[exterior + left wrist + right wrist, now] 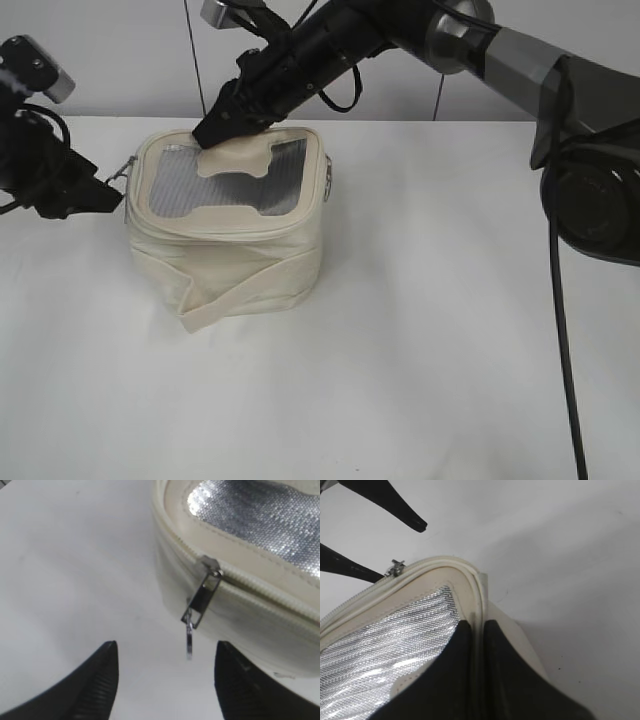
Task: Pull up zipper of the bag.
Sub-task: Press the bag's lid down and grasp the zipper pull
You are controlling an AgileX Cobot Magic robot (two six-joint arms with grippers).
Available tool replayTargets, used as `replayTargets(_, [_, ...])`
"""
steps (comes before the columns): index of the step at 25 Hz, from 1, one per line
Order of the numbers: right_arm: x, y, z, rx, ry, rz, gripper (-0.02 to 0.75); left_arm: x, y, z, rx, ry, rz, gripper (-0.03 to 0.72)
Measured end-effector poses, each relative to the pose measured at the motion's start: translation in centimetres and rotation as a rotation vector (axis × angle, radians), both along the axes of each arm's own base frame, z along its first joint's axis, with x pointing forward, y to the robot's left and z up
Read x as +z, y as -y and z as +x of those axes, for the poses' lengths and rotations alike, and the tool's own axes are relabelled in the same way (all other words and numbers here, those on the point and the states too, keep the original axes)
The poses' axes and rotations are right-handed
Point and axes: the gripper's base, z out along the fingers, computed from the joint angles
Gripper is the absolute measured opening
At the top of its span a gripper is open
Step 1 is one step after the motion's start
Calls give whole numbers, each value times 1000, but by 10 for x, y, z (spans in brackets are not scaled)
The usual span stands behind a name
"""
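The bag [225, 235] sits left of centre on the white counter [420, 380], and the nearest part of it is the flat cream strap [235, 295] slanting across its front wall. Above that, the top panel faces up, showing a roughly H-shaped grey mesh window [170, 185] with cream tabs reaching into it from the far and near edges. The zipper [215, 230] track runs round the bag's upper rim.

At the bag's left corner, a silver slider [212, 572] sits on the track, and its long flat pull tab [200, 602] hangs down with a small metal ring [189, 640] dangling from its end. The left gripper [165, 680] is wide open just beside this corner: its two black fingers [97, 680] stand either side of the hanging ring without touching it, holding nothing. In the exterior view the same gripper [100, 190] sits just off the bag's left edge, close to the slider.

Farther back, the right arm [480, 45] reaches in from the upper right across the middle. The right gripper [215, 130] bears down on the far edge of the top panel, beside the far cream tab. In the right wrist view its two fingers [455, 670] are nearly together, with the raised cream rim [479, 615] of the bag pinched between them.
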Motion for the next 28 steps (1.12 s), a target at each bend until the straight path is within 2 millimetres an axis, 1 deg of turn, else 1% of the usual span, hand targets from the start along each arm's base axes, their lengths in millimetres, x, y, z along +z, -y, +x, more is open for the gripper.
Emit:
replayTargets(3, [0,0,0,0,-1,0,55,0,2,1,-2,8,-18,458])
replayTargets(7, [0,0,0,-2,-3,-1,54,-1,12,1,-41,27,-9,458])
replayTargets(9, [0,0,0,-4,-4,-3,55,-4,17,3,-45,41,11,433])
replayTargets(10, [0,0,0,-4,-4,-4,55,-5,19,4,-40,55,24,389])
replayTargets(11, [0,0,0,-5,-5,-4,55,-5,21,4,-41,63,34,310])
replayTargets(12, [0,0,0,-6,-6,-4,55,-6,22,5,-46,69,47,204])
replayTargets(13, [0,0,0,-6,-7,-4,53,-7,23,5,-58,72,60,122])
replayTargets(14, [0,0,0,-8,-9,-3,53,-8,24,4,-70,73,71,61])
replayTargets(15, [0,0,0,-10,-11,-3,53,-8,24,4,-81,75,82,24])
replayTargets(16, [0,0,0,-13,-16,-3,53,-8,24,4,-84,75,88,6])
replayTargets(20, [0,0,0,-36,-47,-1,52,-6,22,1,-54,45,95,-6])
replayTargets(28, [0,0,0,-79,-99,5,52,20,17,-22,24,-76,103,-8])
